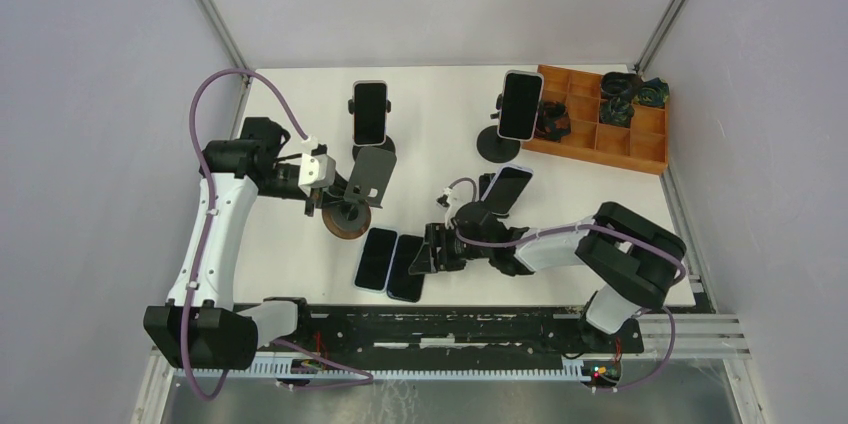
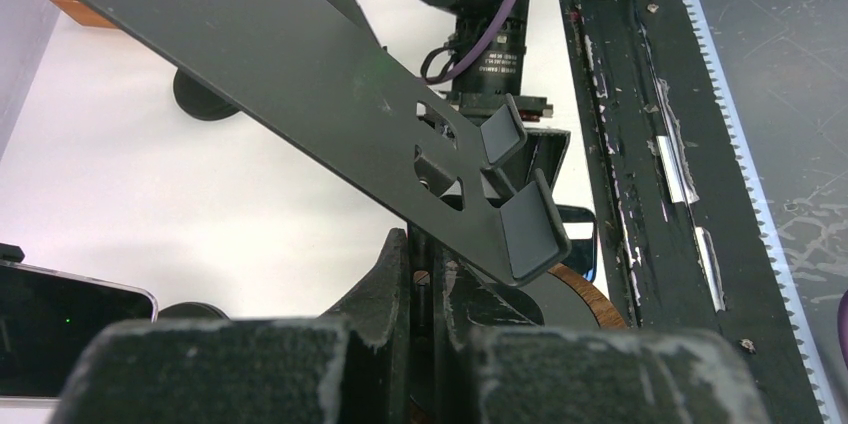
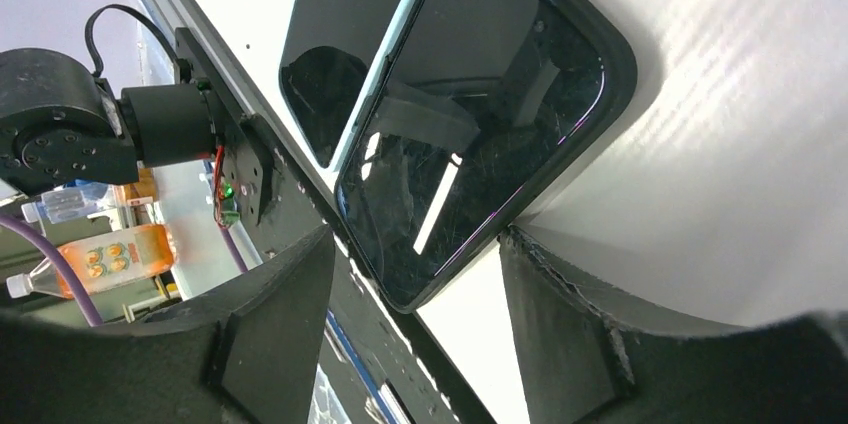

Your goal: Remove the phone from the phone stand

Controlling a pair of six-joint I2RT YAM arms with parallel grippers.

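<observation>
An empty black phone stand (image 1: pixel 368 176) on a round brown base (image 1: pixel 345 222) stands left of centre. My left gripper (image 1: pixel 332 194) is shut on its upright post; the left wrist view shows the fingers (image 2: pixel 385 284) pinching the post under the tilted plate (image 2: pixel 330 94). Two dark phones (image 1: pixel 376 259) (image 1: pixel 406 267) lie flat side by side near the front edge. My right gripper (image 1: pixel 422 250) is open just right of them. In the right wrist view the nearer phone (image 3: pixel 480 144) has its corner between my open fingers (image 3: pixel 290 314), with the other phone (image 3: pixel 340 44) beyond.
A phone (image 1: pixel 369 112) sits on a stand at the back centre, another (image 1: pixel 520 104) on a stand at the back right. Another phone (image 1: pixel 507 189) sits on a stand by my right arm. A wooden compartment tray (image 1: pixel 610 134) stands back right. The black rail (image 1: pixel 480 329) runs along the near edge.
</observation>
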